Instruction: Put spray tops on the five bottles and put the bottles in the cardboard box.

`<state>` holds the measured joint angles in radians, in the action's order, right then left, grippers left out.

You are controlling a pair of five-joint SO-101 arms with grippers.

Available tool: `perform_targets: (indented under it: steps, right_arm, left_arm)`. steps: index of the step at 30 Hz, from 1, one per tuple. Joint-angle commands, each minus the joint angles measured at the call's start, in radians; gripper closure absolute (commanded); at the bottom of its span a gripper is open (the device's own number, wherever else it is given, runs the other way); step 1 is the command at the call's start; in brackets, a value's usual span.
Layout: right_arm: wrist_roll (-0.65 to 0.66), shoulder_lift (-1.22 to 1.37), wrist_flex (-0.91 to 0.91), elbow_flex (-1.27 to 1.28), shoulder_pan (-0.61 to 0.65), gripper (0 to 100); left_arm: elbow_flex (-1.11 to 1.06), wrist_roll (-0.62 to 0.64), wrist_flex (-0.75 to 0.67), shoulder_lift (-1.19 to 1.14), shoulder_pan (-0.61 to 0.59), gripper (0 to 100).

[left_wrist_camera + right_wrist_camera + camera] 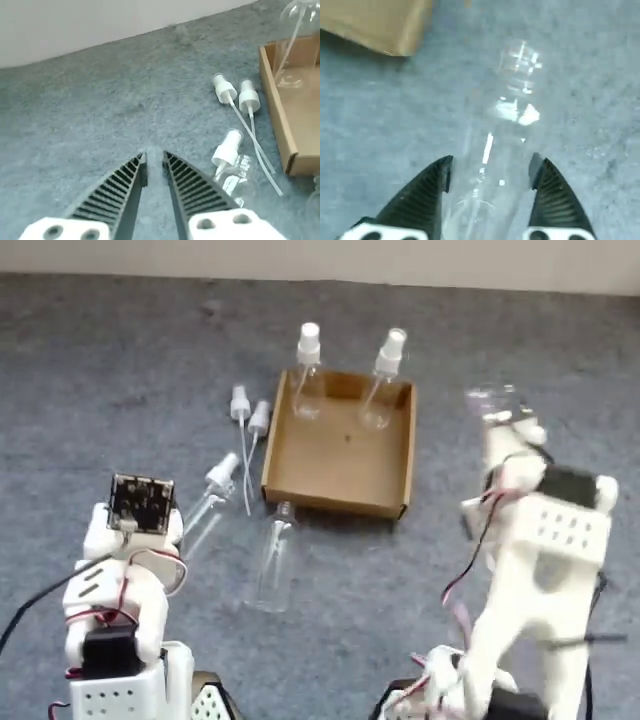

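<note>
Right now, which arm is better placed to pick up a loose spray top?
Left. The left pincer, empty, hovers near the loose spray tops beside the cardboard box; the right pincer is around an uncapped bottle on the box's other side.

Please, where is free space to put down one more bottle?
Free: the near half of the brown cardboard box, before the two standing capped bottles; the grey carpet left of the two loose white spray tops. Crowded: the box's left and near sides, where two clear bottles lie.
</note>
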<state>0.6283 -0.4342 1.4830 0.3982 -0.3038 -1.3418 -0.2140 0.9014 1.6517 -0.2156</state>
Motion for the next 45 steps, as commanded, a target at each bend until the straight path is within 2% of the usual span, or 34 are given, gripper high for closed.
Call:
perform_targets:
  steps: [1, 5, 9, 13, 16, 20, 27, 38, 42, 45]
  right_arm:
    - [0.077, 0.188, -0.122, -0.064, -0.114, 89.7]
    - [0.141, 0.355, -0.173, -0.062, -0.134, 89.6]
    - [0.152, 0.452, -0.202, -0.067, -0.131, 89.4]
    - [0.15, 0.496, -0.24, -0.062, -0.128, 89.2]
    - [0.152, 0.512, -0.249, -0.061, -0.128, 89.2]
    - [0.152, 0.516, -0.248, -0.061, -0.128, 88.1]
    - [0.152, 0.516, -0.248, -0.061, -0.134, 72.6]
    - [0.147, 0.513, -0.248, -0.062, -0.136, 72.4]
    - [0.147, 0.512, -0.248, -0.061, -0.136, 72.3]
    - [0.147, 0.512, -0.248, -0.061, -0.136, 72.2]
  left_arm:
    - [0.325, -0.018, 0.028, -0.338, 0.013, 99]
    - [0.661, -0.012, 0.118, -0.776, 0.021, 99]
    - [1.021, -0.011, 0.238, -1.21, 0.044, 99]
    - [1.343, -0.02, 0.373, -1.59, 0.091, 90]
    - [1.526, -0.023, 0.443, -1.827, 0.108, 87]
    - [1.675, -0.107, 0.497, -2.049, 0.134, 86]
    - [1.724, -0.183, 0.529, -2.163, 0.16, 86]
    - [1.721, -0.199, 0.531, -2.166, 0.191, 86]
    - [1.721, -0.215, 0.526, -2.167, 0.209, 81]
    - [1.696, -0.216, 0.512, -2.173, 0.194, 82]
